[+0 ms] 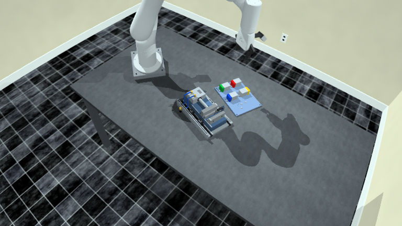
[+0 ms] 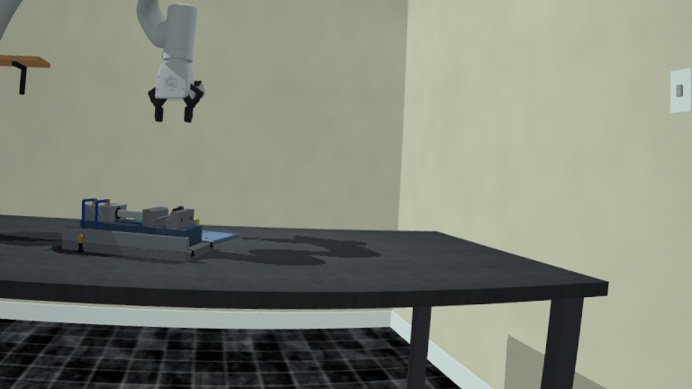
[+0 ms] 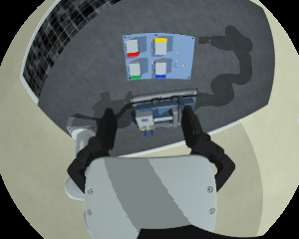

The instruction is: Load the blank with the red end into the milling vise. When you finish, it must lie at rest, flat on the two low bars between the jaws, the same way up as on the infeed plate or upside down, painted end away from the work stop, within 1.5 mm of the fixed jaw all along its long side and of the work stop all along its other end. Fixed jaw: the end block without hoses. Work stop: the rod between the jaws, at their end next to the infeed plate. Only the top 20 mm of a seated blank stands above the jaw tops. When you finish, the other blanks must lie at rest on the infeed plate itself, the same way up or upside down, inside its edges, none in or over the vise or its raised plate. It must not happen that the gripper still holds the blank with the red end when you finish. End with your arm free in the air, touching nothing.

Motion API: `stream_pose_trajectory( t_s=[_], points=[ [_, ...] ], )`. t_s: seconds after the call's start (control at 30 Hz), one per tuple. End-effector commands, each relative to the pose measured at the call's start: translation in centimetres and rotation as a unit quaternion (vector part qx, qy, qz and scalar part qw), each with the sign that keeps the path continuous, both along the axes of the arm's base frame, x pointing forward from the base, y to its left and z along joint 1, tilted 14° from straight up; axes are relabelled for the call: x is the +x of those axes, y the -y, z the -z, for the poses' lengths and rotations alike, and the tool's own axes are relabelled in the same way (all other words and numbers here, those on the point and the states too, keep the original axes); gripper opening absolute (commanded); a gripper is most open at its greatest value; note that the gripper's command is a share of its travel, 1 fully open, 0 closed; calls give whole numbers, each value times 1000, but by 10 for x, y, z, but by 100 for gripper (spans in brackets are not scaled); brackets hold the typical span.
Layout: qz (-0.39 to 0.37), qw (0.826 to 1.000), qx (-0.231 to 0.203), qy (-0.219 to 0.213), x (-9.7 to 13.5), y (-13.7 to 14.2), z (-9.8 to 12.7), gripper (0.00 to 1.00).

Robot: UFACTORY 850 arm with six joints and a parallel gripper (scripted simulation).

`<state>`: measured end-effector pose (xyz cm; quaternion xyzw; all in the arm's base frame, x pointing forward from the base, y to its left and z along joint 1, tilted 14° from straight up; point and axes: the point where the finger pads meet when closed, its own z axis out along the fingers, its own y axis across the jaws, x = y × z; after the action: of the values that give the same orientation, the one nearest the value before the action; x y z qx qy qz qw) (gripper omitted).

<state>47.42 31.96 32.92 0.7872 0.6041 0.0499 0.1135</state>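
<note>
The blank with the red end lies on the light blue infeed plate at its far side; it also shows in the wrist view. Blanks with green, blue and yellow ends lie on the same plate. The milling vise stands beside the plate, its jaws apart with nothing between them. It also shows in the exterior view and in the wrist view. My gripper is open and empty, high above the table over the plate's side.
The arm's base is bolted to the table behind the vise. Blue hoses rise at the vise's end nearer the base. The table edge runs along the front. A wall shelf hangs at the left.
</note>
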Motion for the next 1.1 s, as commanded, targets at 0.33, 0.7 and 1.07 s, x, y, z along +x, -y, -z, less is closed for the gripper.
stream_pose_trajectory(
  t_s=[0.33,0.7,1.07],
  points=[
    [0,1000,1,1,0,0,-1,100],
    [0,1000,1,1,0,1,-1,100],
    [0,1000,1,1,10,-58,3,100]
  ],
)
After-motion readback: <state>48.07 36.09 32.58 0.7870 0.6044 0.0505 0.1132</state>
